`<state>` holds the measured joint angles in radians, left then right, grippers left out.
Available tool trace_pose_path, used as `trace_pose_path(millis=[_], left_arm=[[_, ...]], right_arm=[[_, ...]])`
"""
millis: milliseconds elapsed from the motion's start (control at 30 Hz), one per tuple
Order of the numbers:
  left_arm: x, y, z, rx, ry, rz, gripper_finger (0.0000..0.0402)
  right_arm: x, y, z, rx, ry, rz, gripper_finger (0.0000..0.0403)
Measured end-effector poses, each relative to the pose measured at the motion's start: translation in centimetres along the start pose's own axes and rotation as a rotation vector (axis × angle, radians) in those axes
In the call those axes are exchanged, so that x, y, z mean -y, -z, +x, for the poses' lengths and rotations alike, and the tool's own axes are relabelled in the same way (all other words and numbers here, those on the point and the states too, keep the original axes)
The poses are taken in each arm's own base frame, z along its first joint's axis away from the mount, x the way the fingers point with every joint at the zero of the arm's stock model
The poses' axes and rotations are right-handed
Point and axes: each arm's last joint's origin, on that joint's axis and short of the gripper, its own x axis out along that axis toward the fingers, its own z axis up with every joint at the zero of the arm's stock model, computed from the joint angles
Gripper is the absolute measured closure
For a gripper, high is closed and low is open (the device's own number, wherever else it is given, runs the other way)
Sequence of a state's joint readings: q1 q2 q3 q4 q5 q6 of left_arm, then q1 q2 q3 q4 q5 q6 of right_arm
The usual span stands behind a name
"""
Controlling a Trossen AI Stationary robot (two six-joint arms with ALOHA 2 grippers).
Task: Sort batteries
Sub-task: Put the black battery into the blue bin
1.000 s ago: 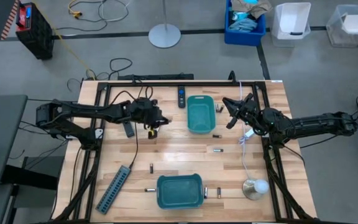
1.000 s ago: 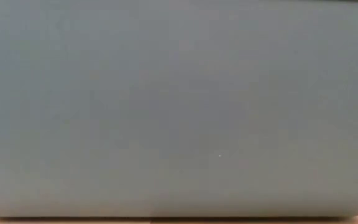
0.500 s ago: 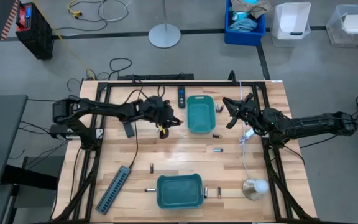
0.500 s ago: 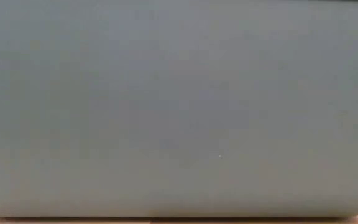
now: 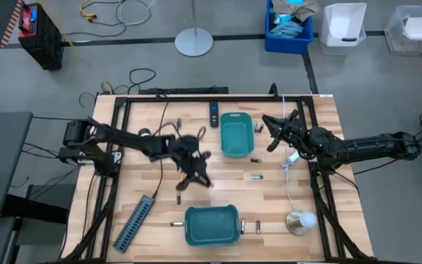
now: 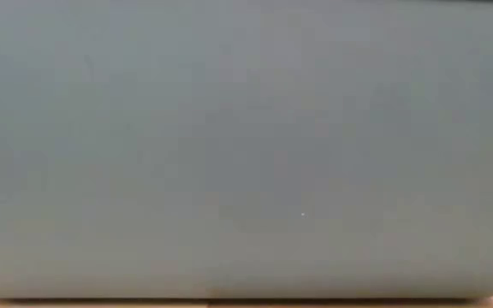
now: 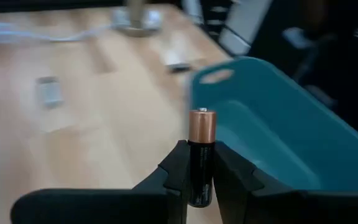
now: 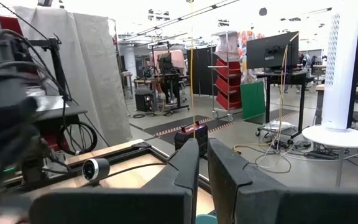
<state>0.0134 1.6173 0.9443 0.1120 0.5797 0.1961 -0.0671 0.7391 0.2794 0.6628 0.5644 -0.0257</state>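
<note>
My left gripper hovers over the table's middle, between the two teal bins, shut on a black battery with a copper end. The near teal bin lies just ahead of it. My right gripper waits raised at the far right, beside the far teal bin; its fingers stand together with nothing between them. Loose batteries lie flat on the wood. The low view shows only a blank grey-teal wall. My left gripper pinches the battery's black body between its two fingers, one on each side. The copper end sticks out beyond the fingertips. The battery is lifted clear of the table.
A grey power strip lies near the left near corner, and a small remote lies by the far edge. A round lamp-like base with a white cord sits near right. Black frame rails run along the table's sides.
My left arm has reached out, first toward the far bin, then swung toward the near edge, ending over the middle close to the near bin. My right arm has kept still.
</note>
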Motion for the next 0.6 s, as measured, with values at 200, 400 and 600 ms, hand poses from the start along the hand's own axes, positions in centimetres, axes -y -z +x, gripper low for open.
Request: trace_pose_path(millis=[200, 400, 600], left_arm=[[3.9, -0.8, 2.1, 0.003, 0.083, 0.041, 0.0356], [6.8, -1.1, 3.5, -0.015, 0.02, 0.074, 0.0356], [8.9, -1.0, 4.8, -0.016, -0.001, 0.089, 0.0356]], right_arm=[[0.0, 0.0, 0.0, 0.002, -0.001, 0.005, 0.0352], [0.0, 0.0, 0.0, 0.002, -0.001, 0.028, 0.0352], [0.0, 0.0, 0.0, 0.001, -0.001, 0.053, 0.0352]])
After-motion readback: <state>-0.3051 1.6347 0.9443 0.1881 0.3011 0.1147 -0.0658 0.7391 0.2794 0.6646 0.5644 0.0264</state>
